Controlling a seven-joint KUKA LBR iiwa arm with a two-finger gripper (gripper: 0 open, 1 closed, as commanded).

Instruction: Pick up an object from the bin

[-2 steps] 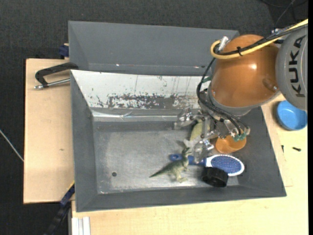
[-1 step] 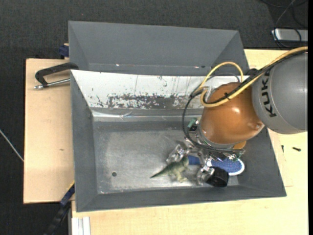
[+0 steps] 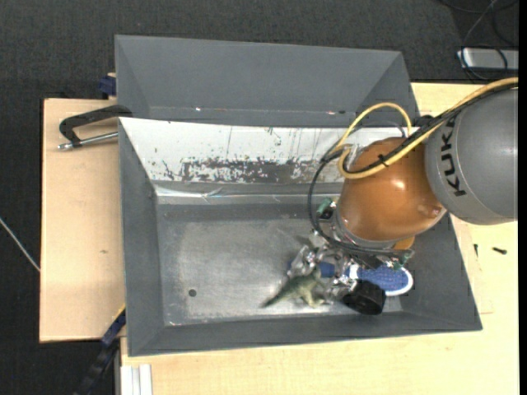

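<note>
My gripper (image 3: 324, 263) is low in the bin's front right part, under the arm's wrist. Right in front of it, on the bin floor, lies a small green toy dinosaur (image 3: 295, 290) with its tail pointing left. The gripper's metal parts reach down to the dinosaur's back; whether they grip it is hidden. To the right of the gripper lies a blue oval thing (image 3: 393, 280) with a white rim. A black cylinder (image 3: 364, 300) lies just in front of that, near the front wall.
The arm with its orange cover and yellow cable comes in from the right and hides the bin's right middle. The bin's sloped walls close in near the gripper on the front and right sides. Bare floor stretches to the left.
</note>
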